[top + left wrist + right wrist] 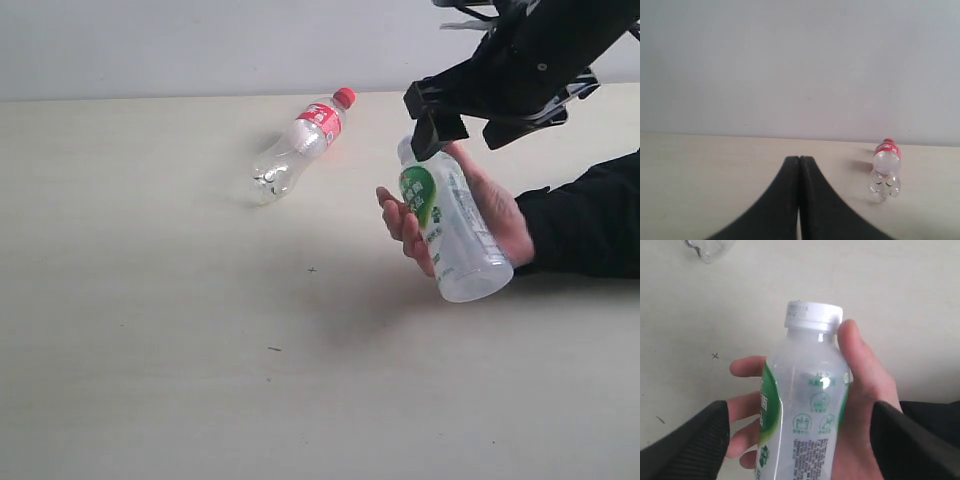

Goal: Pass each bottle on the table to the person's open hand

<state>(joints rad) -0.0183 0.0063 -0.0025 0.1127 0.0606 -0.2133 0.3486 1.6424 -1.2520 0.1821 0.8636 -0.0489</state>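
- White bottle [455, 235] is lying across the hand [500, 215] at the right of the exterior view, its cap end pointing up toward the right claw [475, 120].
- The right claw is hanging just above that cap end, its jaws standing wide apart and gripping nothing.
- Farther back, the cola bottle [300, 145] is lying on its side on the table [150, 350], well apart from the hand, with its red cap pointing toward the far edge.
- This view alone is showing both bottles whole, along with the black sleeve [590, 220] behind the hand.
- The left wrist view alone is showing the left claw [799, 160]: its two smooth black fingers are pressing flat together, holding nothing.
- Beyond it, this view is showing the cola bottle base-on, its lobed clear bottom facing the camera, in front of a plain grey wall [790, 65].
- The right wrist view is looking down on the white bottle close up: a ribbed white cap [813, 316], a frosted translucent body, and small printed icons beside the green label.
- The thumb is lying along one side of the bottle and the fingers are curling under the other.
- The matte black pads [695, 440] are standing on either side of the hand, touching neither it nor the bottle.
- The pale table is looking faintly grained, with a few dark specks.
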